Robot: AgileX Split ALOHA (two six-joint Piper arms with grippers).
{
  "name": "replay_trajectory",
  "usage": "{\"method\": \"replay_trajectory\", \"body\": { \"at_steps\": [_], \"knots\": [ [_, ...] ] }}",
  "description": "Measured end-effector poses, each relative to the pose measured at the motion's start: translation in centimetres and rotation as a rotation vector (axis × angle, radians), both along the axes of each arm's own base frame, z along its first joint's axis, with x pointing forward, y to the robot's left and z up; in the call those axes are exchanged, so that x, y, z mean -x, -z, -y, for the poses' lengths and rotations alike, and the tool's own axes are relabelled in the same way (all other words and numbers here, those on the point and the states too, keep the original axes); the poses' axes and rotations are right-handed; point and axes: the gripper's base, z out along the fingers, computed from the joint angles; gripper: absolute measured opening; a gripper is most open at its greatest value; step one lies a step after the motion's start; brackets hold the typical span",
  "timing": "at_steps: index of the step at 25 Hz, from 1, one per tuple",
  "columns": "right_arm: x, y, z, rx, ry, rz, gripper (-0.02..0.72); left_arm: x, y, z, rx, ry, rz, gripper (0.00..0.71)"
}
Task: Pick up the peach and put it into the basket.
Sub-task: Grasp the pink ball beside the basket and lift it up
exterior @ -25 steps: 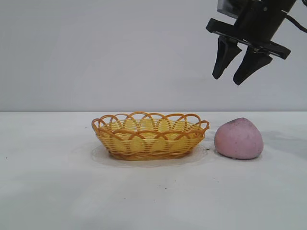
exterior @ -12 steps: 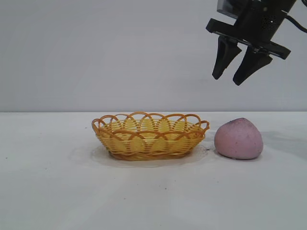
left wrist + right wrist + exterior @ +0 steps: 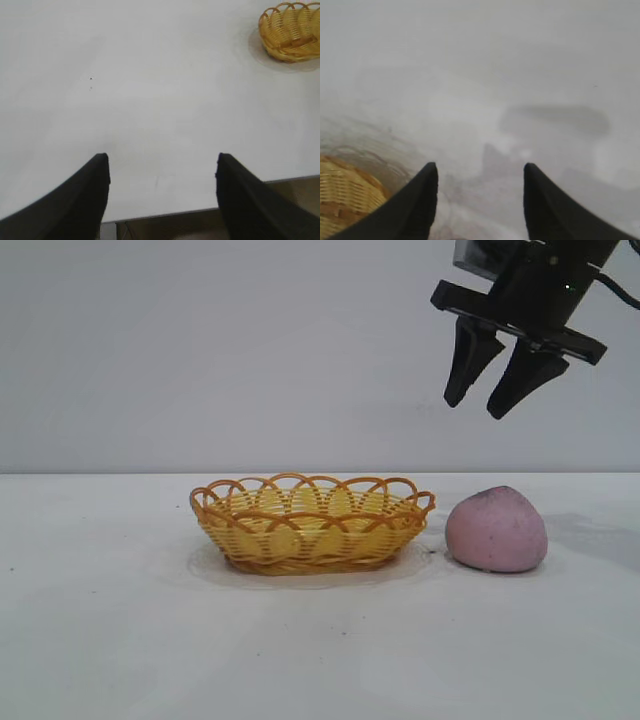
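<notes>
The peach (image 3: 497,530) sits just beside the basket (image 3: 312,523), a narrow gap between, right claw (image 3: 482,404) spread well above.

Found no readable text, label, brand, number or sign anywhere: none on the basket (image 3: 312,523), none on the peach (image 3: 497,530), none on the table (image 3: 100,640), none on the right gripper (image 3: 478,406).

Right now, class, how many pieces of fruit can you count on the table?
1. The peach sits on the table, just beside the basket, below the right hand. The basket appears empty, though its floor is partly hidden.
</notes>
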Motion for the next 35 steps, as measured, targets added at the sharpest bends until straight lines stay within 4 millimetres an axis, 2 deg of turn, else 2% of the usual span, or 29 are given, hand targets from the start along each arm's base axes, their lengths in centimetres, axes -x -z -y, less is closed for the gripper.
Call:
{"method": "replay_trajectory", "body": {
  "at_steps": [11, 23, 35],
  "knots": [
    [0.1, 0.0, 0.0, 0.001, -0.006, -0.009, 0.342, -1.0, 0.6, -0.1, -0.016, -0.015, 0.047, 0.407],
    [0.1, 0.1, 0.0, 0.01, -0.026, -0.004, 0.342, -1.1, 0.5, -0.1, -0.016, -0.015, 0.056, 0.407],
    [0.5, 0.2, 0.1, 0.036, -0.07, -0.033, 0.342, -1.1, 0.5, -0.1, -0.019, -0.109, 0.057, 0.407]
  ]
}}
